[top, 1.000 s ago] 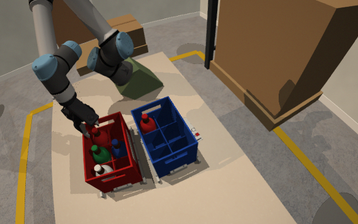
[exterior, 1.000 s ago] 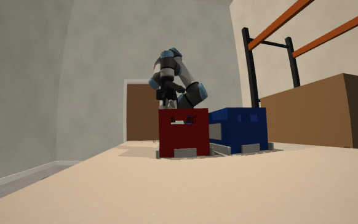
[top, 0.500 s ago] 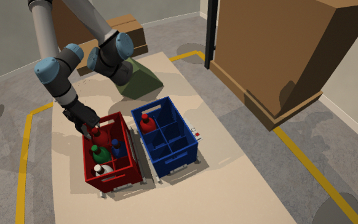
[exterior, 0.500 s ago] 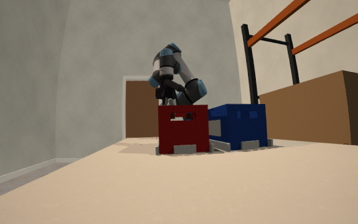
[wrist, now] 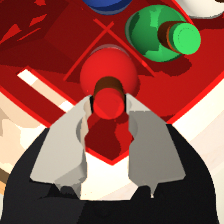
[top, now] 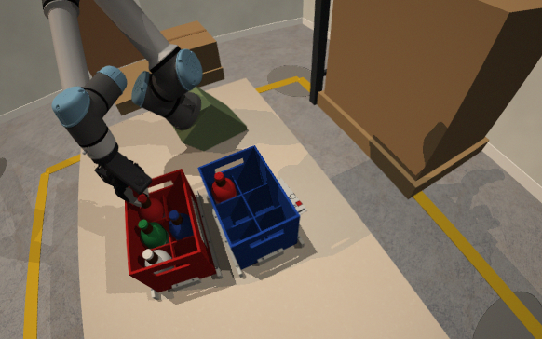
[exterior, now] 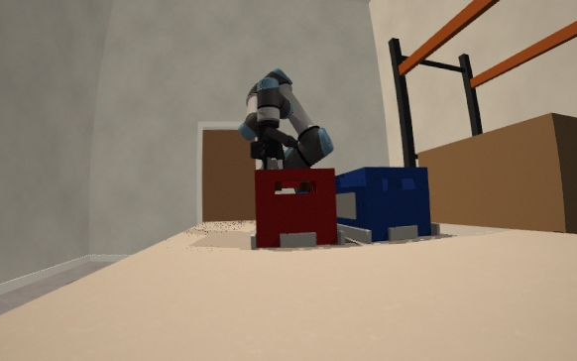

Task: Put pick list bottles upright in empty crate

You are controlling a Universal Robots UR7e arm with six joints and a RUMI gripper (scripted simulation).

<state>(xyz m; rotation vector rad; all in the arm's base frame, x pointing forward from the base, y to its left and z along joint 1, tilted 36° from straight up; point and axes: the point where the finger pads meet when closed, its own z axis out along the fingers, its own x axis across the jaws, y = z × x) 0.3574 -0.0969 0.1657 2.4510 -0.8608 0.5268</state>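
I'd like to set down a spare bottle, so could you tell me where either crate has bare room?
The blue plastic crate has five bare compartments around its red bottle. The red plastic crate is crowded along its gripper-side row.

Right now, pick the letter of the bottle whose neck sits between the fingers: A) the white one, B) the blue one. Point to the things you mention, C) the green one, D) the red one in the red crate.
D: the wrist view shows the fingers on either side of the neck of the red bottle (top: 150,210) (wrist: 108,75), with the green bottle (top: 153,234) (wrist: 145,35) off to one side.
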